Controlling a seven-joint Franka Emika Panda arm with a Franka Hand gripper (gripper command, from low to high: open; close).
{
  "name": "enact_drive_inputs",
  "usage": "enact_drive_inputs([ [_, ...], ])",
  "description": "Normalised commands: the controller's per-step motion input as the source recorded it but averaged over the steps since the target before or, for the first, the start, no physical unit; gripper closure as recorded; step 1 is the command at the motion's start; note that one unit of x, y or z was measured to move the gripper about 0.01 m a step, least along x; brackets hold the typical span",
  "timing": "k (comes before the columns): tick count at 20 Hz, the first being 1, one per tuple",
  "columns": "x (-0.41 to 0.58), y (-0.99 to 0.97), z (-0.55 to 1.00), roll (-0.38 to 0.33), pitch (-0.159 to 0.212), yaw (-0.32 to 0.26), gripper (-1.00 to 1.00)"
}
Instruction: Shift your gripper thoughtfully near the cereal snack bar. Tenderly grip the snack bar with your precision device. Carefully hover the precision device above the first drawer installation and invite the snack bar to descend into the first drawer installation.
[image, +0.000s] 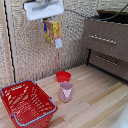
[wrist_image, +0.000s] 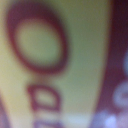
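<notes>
Blurred red lettering fills the wrist view — the cereal snack bar (image: 52, 30) hangs clamped in the gripper (image: 48, 19), high up. Carry it level toward the first drawer installation (image: 106, 39), releasing only above it.

Woven, perhaps wicker, wall (image: 30, 50), light wooden tabletop (image: 95, 100)

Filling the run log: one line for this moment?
gripper: shut on cereal snack bar | height: raised | first drawer installation: open, toward exterior view's right | release: not yet
</notes>
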Motion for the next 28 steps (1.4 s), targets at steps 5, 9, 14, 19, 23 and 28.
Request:
enact_drive_inputs([
  [5,-0.293,-0.45,0.95,-0.002,0.021,-0.087,1.00],
  [9,-0.276,-0.70,0.83,0.055,0.102,-0.088,1.00],
  [14,-0.152,-0.91,0.85,0.068,0.089,-0.057,1.00],
  [19,-0.061,-1.00,0.80,0.073,0.030,-0.002,1.00],
  [23,-0.004,-1.00,0.66,0.055,0.001,0.000,1.00],
  [28,0.000,-1.00,0.43,0.032,0.006,0.000,1.00],
])
